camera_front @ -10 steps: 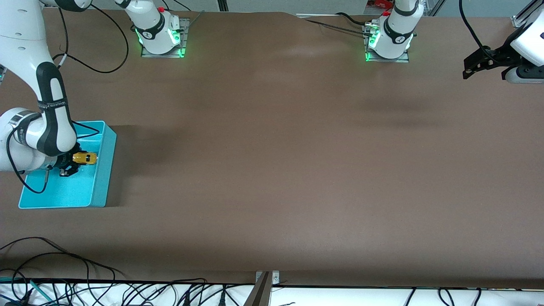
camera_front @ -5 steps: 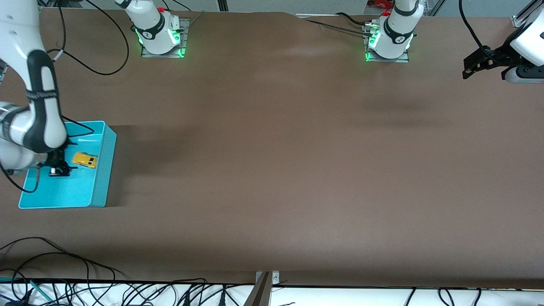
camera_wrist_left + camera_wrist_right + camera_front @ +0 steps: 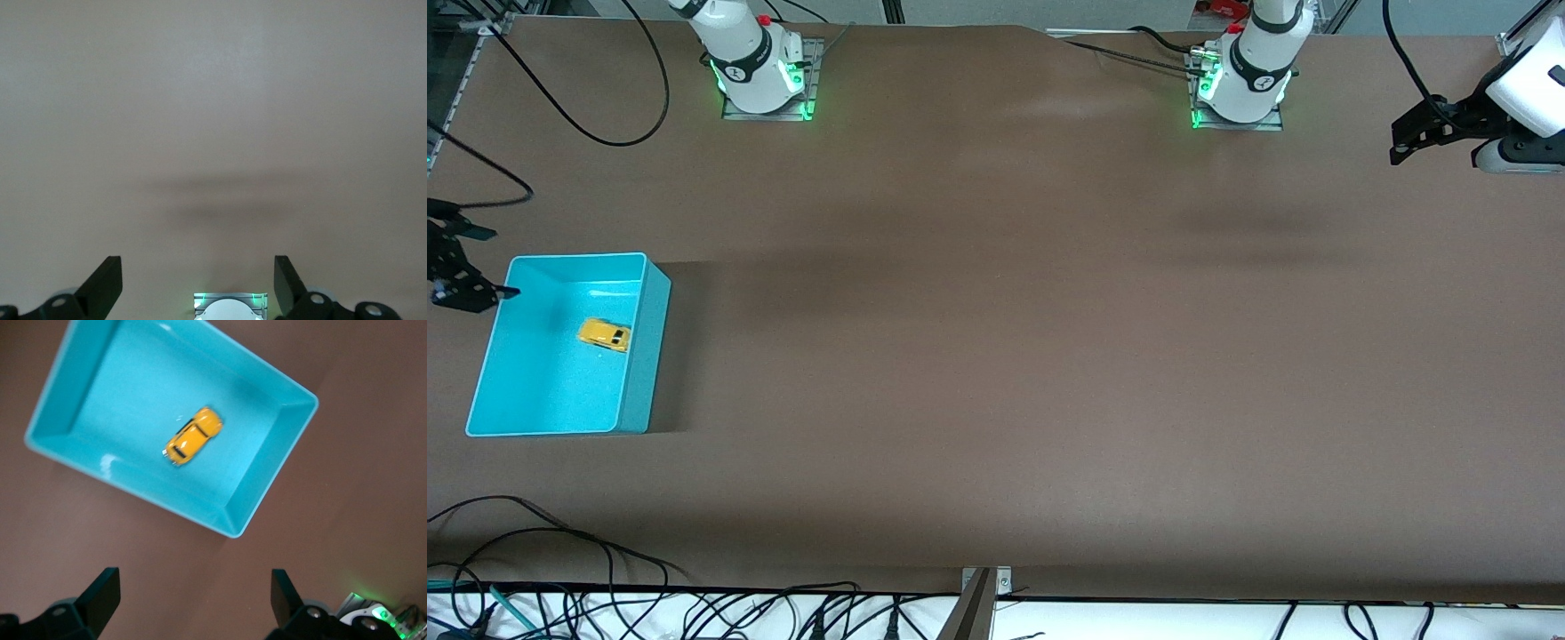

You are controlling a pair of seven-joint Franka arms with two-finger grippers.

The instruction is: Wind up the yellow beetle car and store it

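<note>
While right gripper [image 3: 463, 267] gapes, yellow beetle car [image 3: 604, 334] apart (in turquoise bin [image 3: 640, 356])

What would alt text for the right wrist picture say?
A yellow toy car lies alone in a turquoise bin on a brown table, seen from above. The open right gripper hangs above the table beside the bin, holding nothing.

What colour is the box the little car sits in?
Turquoise bin, clearest in the right wrist view.
</note>
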